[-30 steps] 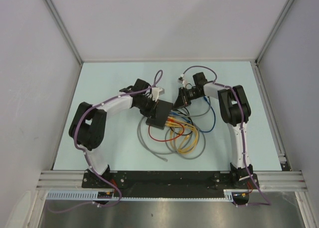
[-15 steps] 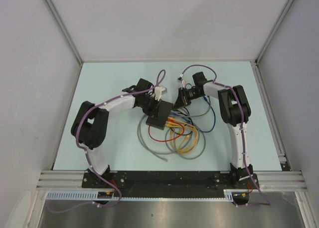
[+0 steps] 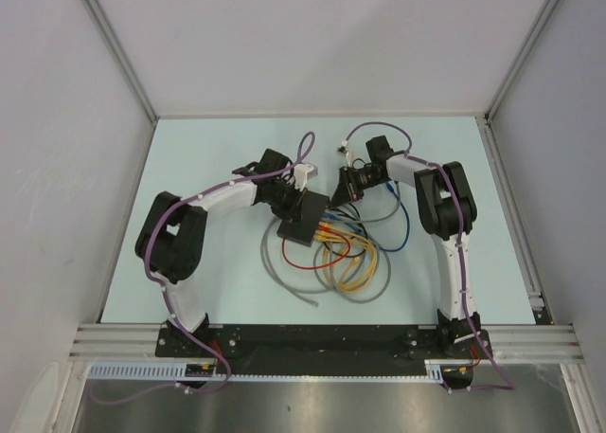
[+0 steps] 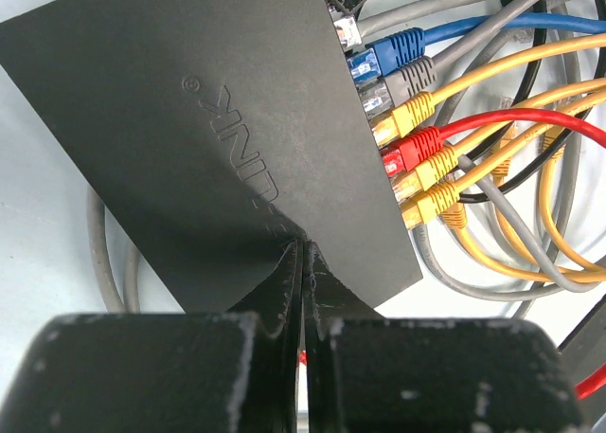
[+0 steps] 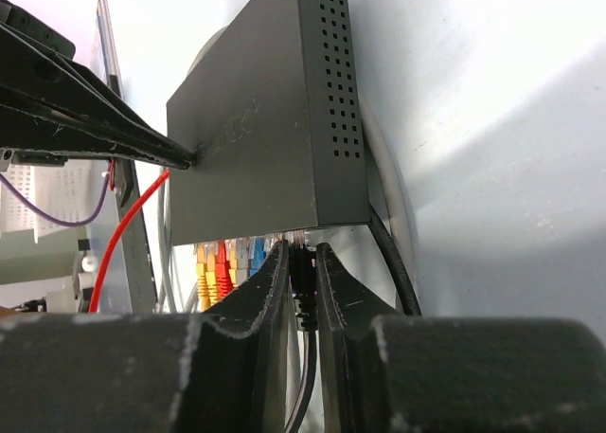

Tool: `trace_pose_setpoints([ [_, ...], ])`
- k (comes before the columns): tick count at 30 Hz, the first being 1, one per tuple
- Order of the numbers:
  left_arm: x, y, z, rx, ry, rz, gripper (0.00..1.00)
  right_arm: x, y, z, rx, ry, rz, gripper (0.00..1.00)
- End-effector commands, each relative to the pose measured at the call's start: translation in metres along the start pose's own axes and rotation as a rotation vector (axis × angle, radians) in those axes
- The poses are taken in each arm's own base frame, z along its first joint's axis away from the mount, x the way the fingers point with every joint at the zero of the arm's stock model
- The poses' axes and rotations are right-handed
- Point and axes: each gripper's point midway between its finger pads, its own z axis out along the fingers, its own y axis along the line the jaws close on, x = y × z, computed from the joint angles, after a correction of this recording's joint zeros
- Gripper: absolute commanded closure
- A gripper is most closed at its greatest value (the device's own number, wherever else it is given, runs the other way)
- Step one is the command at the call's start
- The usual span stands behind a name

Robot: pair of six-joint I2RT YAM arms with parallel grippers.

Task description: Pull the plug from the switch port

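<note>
The switch [image 3: 301, 217] is a flat matte-black box in the middle of the table, also in the left wrist view [image 4: 218, 139] and the right wrist view [image 5: 256, 139]. Blue, grey, yellow and red plugs [image 4: 407, 139] sit in the socket row on its edge. My left gripper [image 3: 294, 202] is shut, and its tips [image 4: 305, 248] rest on the switch's top face. My right gripper [image 3: 335, 198] is shut on a black plug [image 5: 303, 277] at the end of the socket row [image 5: 301, 253]. The plug's clear tip is right at the switch's edge.
Loops of yellow, grey, red and blue cable [image 3: 348, 258] lie on the table in front of and to the right of the switch. A thick black cable [image 5: 393, 262] runs beside the switch's side. Grey walls surround the table.
My left arm shifted slightly to the right onto the switch about a second ago. Since then nothing has visibly moved.
</note>
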Motion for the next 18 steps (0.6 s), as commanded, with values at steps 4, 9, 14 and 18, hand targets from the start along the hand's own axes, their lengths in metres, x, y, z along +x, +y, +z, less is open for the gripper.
trace_pose_setpoints([
  [4,0.043,0.012,0.018,-0.039,0.145,-0.025,1.00,-0.007,0.016,0.003,0.005,-0.004,-0.017,1.00],
  [9,0.043,0.012,0.018,-0.041,0.144,-0.025,1.00,-0.004,0.010,0.003,0.071,0.014,-0.037,1.00],
  [14,0.043,0.012,0.019,-0.039,0.145,-0.025,1.00,-0.011,0.004,-0.005,0.176,0.001,-0.058,1.00],
  [18,0.040,0.015,0.020,-0.052,0.141,-0.027,1.00,-0.019,-0.003,-0.017,0.296,-0.025,-0.075,1.00],
])
